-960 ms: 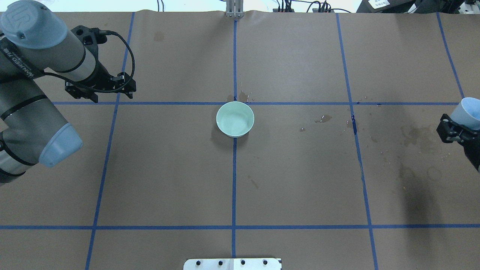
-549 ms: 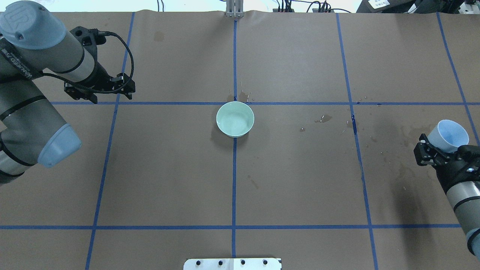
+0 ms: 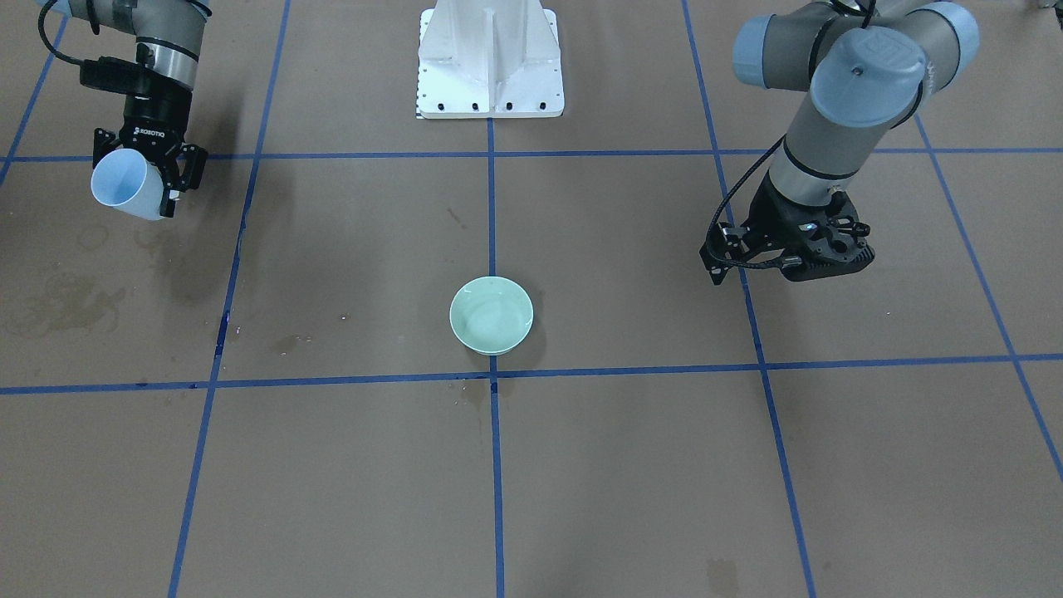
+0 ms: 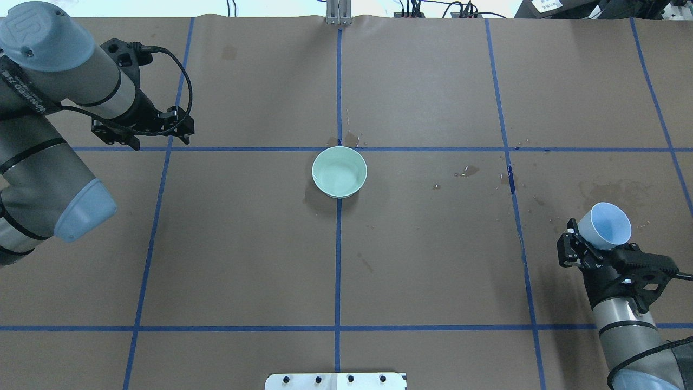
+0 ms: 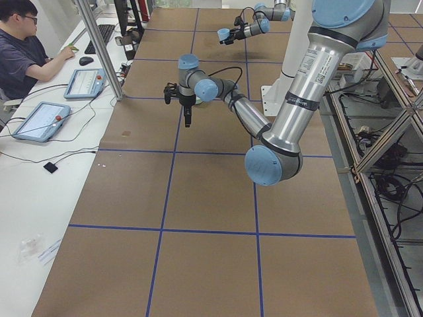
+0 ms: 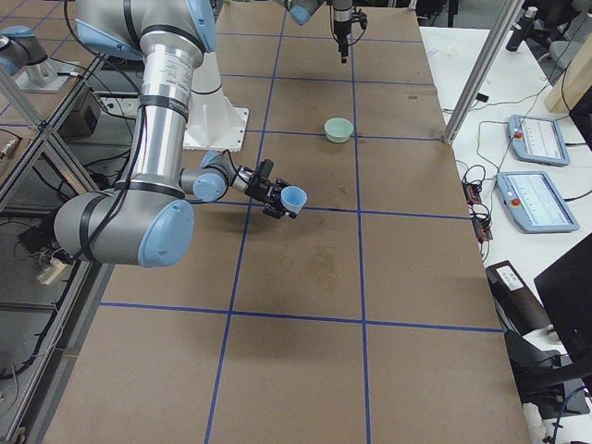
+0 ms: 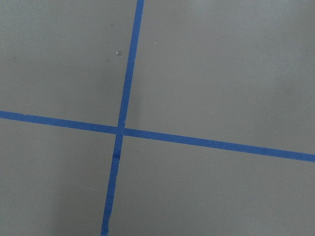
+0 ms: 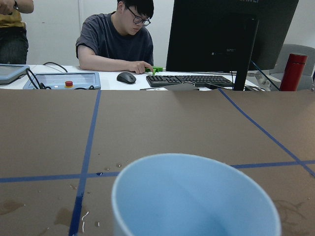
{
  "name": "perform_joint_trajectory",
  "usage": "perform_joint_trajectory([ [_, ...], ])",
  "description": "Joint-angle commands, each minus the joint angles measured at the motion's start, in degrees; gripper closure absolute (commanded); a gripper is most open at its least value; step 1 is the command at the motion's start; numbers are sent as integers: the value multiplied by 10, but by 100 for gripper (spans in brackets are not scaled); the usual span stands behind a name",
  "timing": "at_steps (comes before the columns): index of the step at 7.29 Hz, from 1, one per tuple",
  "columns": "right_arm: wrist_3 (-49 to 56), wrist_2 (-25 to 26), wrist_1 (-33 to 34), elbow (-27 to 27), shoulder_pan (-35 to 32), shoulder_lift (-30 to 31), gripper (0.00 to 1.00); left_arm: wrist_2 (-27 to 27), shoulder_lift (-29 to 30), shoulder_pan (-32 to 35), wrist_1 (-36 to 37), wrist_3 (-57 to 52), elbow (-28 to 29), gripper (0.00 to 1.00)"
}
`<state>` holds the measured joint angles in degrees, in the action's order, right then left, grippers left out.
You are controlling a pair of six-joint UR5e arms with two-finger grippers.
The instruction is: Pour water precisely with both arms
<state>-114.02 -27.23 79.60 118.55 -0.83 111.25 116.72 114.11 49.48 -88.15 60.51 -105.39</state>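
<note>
My right gripper is shut on a light blue cup and holds it tilted above the table's right side. The cup also shows in the front-facing view and fills the right wrist view. I see no stream of water. A few glinting drops of water lie on the brown paper. A pale green bowl stands at the table's centre, far from both grippers. My left gripper points down above the far left and is empty; the side view shows its fingers spread apart.
Blue tape lines divide the brown paper cover. Dark dried stains lie on the right. The white pedestal stands at the robot's side. An operator sits at a desk beyond the far edge.
My right arm has carried the cup from the right edge inward and toward the robot's side. The left arm has barely shifted. The bowl has not moved.
</note>
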Motion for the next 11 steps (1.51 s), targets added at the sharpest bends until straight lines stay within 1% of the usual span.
perform_joint_trajectory([
  [1, -84, 34, 59, -35, 29, -7, 100, 0, -3, 0, 0, 0, -1, 0],
  [3, -105, 48, 59, -65, 45, -15, 100, 0, -3, 0, 0, 0, -1, 0],
  [6, -116, 52, 60, -89, 64, -17, 100, 0, -3, 0, 0, 0, 0, 0],
  [10, -116, 52, 60, -91, 72, -17, 100, 0, -3, 0, 1, 0, 0, 0],
  [11, -116, 52, 60, -91, 72, -17, 79, 0, -3, 0, 1, 0, 0, 0],
])
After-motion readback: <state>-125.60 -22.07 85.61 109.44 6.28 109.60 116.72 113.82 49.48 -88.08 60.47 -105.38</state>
